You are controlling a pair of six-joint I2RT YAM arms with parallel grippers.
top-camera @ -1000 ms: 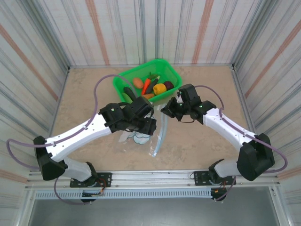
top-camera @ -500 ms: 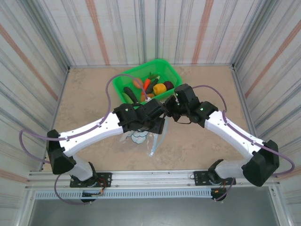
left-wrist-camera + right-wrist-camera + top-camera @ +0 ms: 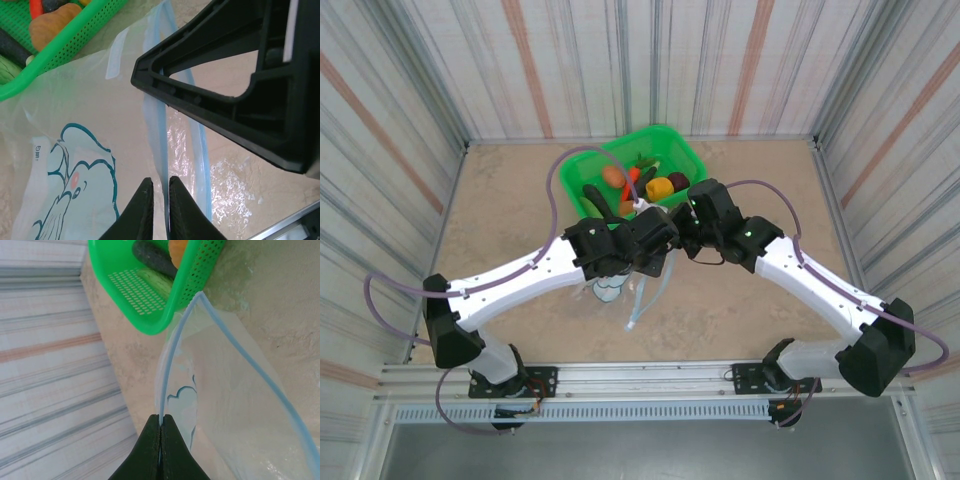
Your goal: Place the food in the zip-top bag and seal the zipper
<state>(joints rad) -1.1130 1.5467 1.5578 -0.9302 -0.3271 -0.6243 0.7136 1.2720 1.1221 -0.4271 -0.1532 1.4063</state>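
The clear zip-top bag (image 3: 75,165) with its blue elephant print hangs between my two grippers, its mouth open. My left gripper (image 3: 161,179) is closing on one side of the blue zipper (image 3: 159,125). Close beside it, my right gripper (image 3: 161,416) is shut on the zipper (image 3: 172,355) at the other side. In the top view, left gripper (image 3: 657,240) and right gripper (image 3: 682,232) almost touch above the bag (image 3: 625,300). The food lies in the green basket (image 3: 682,152): a carrot (image 3: 632,180), a yellow ball (image 3: 659,188), a potato (image 3: 613,176) and a cucumber (image 3: 155,282).
The green mesh basket (image 3: 55,55) stands just behind the bag, near the back wall. Striped walls close in the tan table (image 3: 770,190) on three sides. The right gripper's black body (image 3: 240,75) hangs right over the bag mouth in the left wrist view.
My left gripper swung right to meet the right gripper and its jaws nearly closed on the bag's mouth edge. The right gripper kept its hold and moved slightly up.
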